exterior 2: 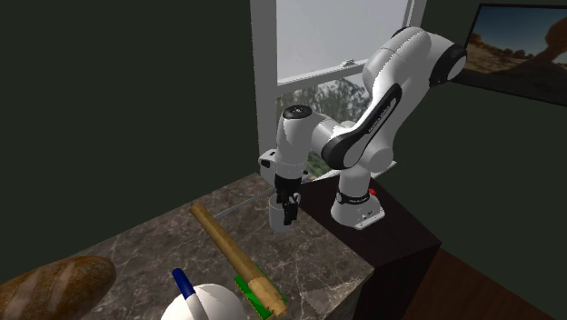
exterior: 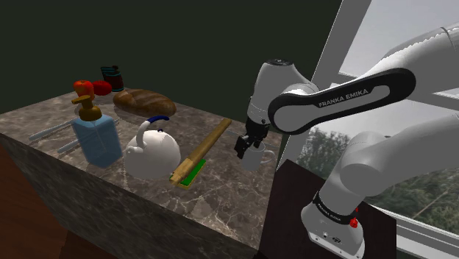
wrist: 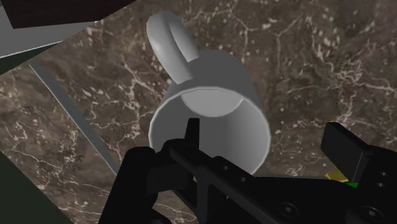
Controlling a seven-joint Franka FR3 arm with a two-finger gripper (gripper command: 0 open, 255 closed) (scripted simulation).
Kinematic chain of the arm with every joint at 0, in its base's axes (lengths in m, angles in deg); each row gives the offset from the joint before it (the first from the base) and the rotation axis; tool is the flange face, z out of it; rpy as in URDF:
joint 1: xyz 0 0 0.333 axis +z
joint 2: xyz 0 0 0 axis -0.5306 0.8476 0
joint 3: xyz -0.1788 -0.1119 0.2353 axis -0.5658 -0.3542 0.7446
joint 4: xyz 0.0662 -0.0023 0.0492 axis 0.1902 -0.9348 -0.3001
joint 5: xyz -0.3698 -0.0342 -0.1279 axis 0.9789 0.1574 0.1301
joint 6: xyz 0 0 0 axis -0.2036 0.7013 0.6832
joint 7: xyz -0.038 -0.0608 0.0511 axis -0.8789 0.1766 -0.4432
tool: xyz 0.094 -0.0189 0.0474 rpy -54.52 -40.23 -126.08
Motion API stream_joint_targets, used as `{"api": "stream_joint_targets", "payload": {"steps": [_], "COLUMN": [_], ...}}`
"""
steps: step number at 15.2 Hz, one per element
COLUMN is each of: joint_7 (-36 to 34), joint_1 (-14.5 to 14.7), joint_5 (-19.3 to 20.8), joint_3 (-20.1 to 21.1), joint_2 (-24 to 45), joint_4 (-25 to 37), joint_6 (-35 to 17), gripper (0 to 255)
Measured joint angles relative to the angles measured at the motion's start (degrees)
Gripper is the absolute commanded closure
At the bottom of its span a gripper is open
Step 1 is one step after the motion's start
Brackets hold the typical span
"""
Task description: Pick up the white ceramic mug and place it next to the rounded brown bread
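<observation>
On the dark veined marble counter (exterior: 221, 193), the white ceramic mug (wrist: 216, 83) stands well apart from the rounded brown bread loaf (exterior: 144, 101), the black two-finger gripper (wrist: 267, 135) spread unclenched astride its rim, so grasp, carry and placing seemingly remain.

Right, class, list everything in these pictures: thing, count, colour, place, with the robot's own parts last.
counter: one, dark marble, under everything.
mug: one, white, upright, counter end nearest the stand.
kettle: one, white with blue handle, mid-counter.
wooden stick: one, tan, green piece at one end, between kettle and mug.
soap dispenser: one, blue with brown pump, beside the kettle.
bread: one, brown, far end.
red round things: apparently two, beside the bread.
can: one, dark, behind them.
grey utensils: two, by the dispenser.
stand: one, dark, beside the counter.
arm: one, white.
gripper: one, black, open, at the mug's rim.
</observation>
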Motion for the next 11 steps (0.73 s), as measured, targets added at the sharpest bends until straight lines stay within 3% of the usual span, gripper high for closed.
{"api": "stream_joint_targets", "payload": {"steps": [1,11], "joint_7": [0.00,0.00], "joint_1": [0.00,0.00], "joint_5": [0.00,0.00], "joint_3": [0.00,0.00], "joint_2": [0.00,0.01], "joint_4": [0.00,-0.01], "joint_6": [0.00,-0.01], "gripper": [255,255]}}
